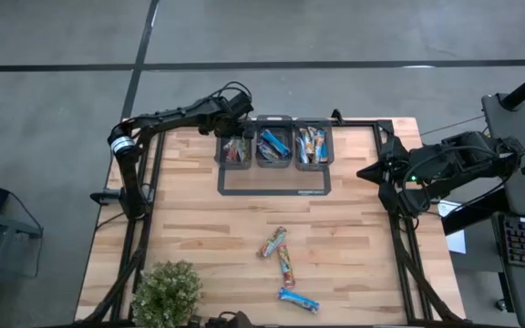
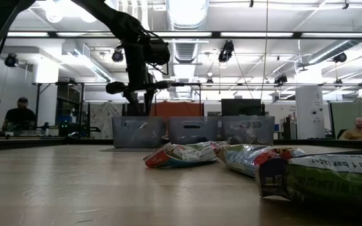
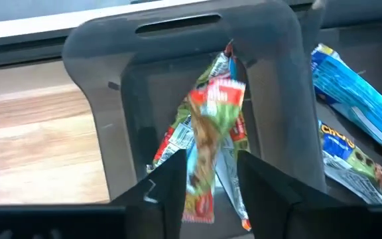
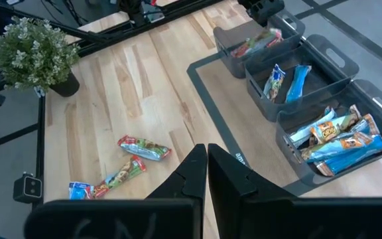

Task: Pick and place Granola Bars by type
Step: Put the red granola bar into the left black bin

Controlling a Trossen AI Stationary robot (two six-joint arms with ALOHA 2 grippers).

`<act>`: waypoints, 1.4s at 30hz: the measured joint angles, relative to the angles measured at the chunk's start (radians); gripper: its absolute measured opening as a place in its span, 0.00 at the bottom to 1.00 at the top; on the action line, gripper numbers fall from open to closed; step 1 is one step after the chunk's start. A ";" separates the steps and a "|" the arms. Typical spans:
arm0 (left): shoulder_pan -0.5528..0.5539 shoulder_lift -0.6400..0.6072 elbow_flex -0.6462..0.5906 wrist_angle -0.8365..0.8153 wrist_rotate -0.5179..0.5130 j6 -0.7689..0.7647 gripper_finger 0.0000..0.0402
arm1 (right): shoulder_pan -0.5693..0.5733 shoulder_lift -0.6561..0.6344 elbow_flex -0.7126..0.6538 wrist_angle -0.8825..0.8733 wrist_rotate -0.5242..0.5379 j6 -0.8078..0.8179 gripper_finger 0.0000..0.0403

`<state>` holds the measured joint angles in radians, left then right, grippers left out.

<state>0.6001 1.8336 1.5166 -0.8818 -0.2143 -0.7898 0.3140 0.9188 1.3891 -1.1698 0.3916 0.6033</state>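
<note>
Between the left gripper (image 3: pixel 207 182) fingers — wrist view only — green-red bar (image 3: pixel 212 126) over bin (image 3: pixel 105 46).

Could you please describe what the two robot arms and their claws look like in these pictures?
Both arms are dark, slim and jointed. The left arm carries a white band near its lower joint and a black cable alongside. The right arm looks bulkier and shows a small green light. The left claw and the right claw each have two flat, matte dark fingers with angular tips.

Grey concrete floor (image 1: pixel 53 55); ceiling strip lights (image 2: pixel 184 9), exposed ducts; white pillar (image 2: pixel 308 110); desks with monitors.
</note>
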 joint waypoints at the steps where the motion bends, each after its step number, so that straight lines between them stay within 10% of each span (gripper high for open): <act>1: 0.003 0.000 0.000 0.000 0.004 -0.001 0.30 | 0.000 0.000 0.000 0.000 0.000 0.000 0.02; 16: -0.135 -0.045 0.003 0.001 0.129 0.047 0.34 | 0.000 0.000 0.000 0.000 0.000 -0.011 0.02; 42: -0.921 -0.284 0.000 0.272 -0.033 0.363 0.31 | 0.000 0.001 -0.025 0.037 0.001 -0.033 0.02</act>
<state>-0.3206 1.5500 1.5162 -0.6100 -0.2477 -0.4265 0.3139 0.9199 1.3638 -1.1332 0.3927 0.5708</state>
